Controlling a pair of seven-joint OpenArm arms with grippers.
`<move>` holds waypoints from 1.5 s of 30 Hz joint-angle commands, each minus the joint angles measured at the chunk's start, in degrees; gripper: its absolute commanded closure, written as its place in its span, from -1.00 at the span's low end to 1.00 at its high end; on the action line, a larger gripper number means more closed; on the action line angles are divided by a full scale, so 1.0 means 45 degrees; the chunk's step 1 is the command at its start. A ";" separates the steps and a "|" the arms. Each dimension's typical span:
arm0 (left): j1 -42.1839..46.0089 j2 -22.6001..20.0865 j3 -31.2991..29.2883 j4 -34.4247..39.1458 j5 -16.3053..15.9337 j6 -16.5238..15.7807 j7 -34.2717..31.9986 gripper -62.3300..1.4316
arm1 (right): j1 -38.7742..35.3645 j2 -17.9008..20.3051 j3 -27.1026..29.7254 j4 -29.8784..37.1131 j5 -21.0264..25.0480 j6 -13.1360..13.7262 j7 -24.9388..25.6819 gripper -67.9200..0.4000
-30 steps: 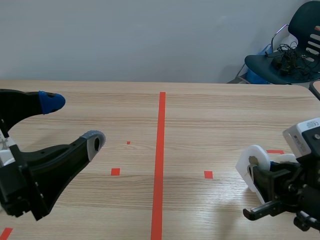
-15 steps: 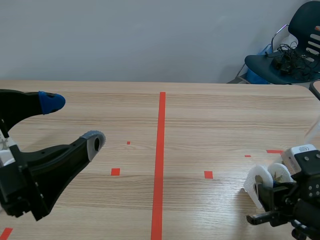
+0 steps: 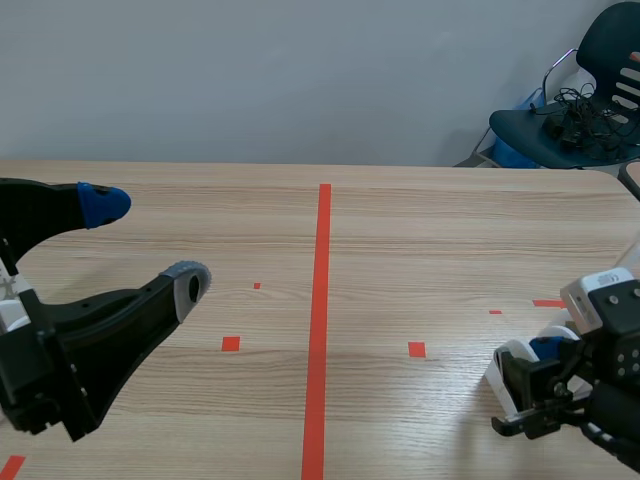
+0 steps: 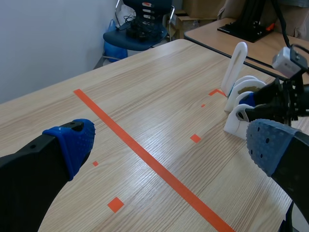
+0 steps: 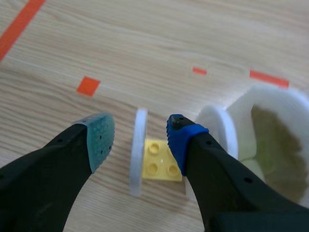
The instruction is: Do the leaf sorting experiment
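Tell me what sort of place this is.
Probably a robotics lab or test room: a wooden table marked with orange-red tape, two black robot arms over it, and an office chair piled with cables by a bare wall.

1. Left arm (image 3: 60,370) comes in low from the left; left gripper (image 3: 143,243) held up, pointing right — fingers (image 3: 120,310) spread wide, blue and grey pads (image 3: 100,203) well apart.
2. Right arm (image 3: 610,385) low at right; right gripper (image 5: 140,135) tipped downward — fingers (image 5: 53,169) parted, pads not meeting.

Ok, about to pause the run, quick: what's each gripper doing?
Left gripper: open, empty.
Right gripper: open, fingers either side of a white upright plate, gaps visible, not pinching it.
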 commanded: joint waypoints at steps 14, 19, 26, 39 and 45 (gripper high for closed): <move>-0.0068 -0.0044 -0.0102 0.0019 -0.0131 -0.0015 -0.0170 -1.00 | -0.0918 0.0515 0.0355 0.5697 0.2579 -0.0039 -0.3118 -0.83; -0.0068 -0.0044 -0.0102 0.0019 -0.0136 -0.0015 -0.0170 -1.00 | -0.2123 0.0967 0.0554 0.7519 0.2841 -0.0049 -0.3220 -1.00; -0.0063 -0.0049 -0.0102 0.0019 -0.0131 -0.0015 -0.0112 -1.00 | -0.3031 0.1069 0.1336 0.8699 0.2895 -0.0053 -0.3623 -1.00; -0.0160 -0.0534 0.1103 -0.1967 0.0554 -0.0015 0.0092 -1.00 | -0.3021 0.1069 0.1574 0.8689 0.2880 -0.0053 -0.3725 -1.00; -0.1447 -0.0491 0.2871 -0.4473 0.1919 -0.0015 -0.1030 -1.00 | -0.3021 0.1069 0.1574 0.8684 0.2841 -0.0058 -0.3725 -1.00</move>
